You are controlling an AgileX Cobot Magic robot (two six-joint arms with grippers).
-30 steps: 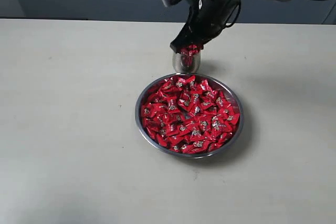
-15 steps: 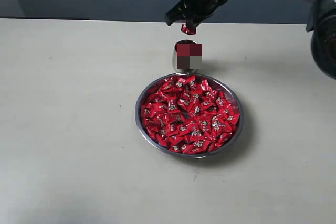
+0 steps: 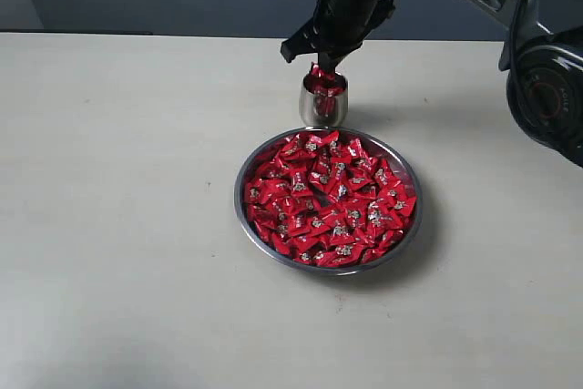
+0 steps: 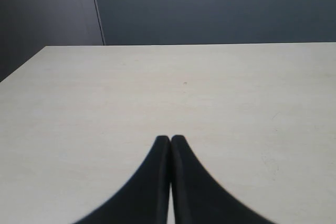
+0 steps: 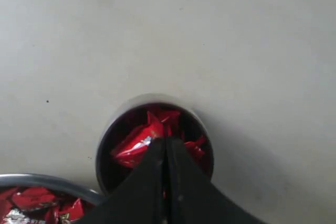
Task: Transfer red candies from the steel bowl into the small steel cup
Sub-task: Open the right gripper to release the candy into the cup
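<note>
1. In the exterior view the right gripper (image 3: 323,65) is at the upper middle of the frame. Its jaws are closed tight, and they seem to pinch one red candy (image 3: 321,76) by the wrapper.
2. What changed: half a second ago this gripper was raised well above the small steel cup (image 3: 324,108), with the candy hanging in the air. Now it has come down again, and the candy is at the mouth of the cup.
3. In the right wrist view the closed tips (image 5: 165,141) are over the open cup (image 5: 101,148). The candy (image 5: 137,142) is beside them, on top of other red pieces inside the cup.
4. The cup stands upright just above the steel bowl (image 3: 239,211) in the frame, close to its rim.
5. The bowl, in the middle of the frame, is full of the red candies (image 3: 328,198).
6. I judge that the candy did not drop at the earlier attempt. This is a second try to leave it in the cup, so the jaws must open now.
7. The left gripper (image 4: 170,139) is closed with nothing in it, over the bare table (image 4: 157,87).
</note>
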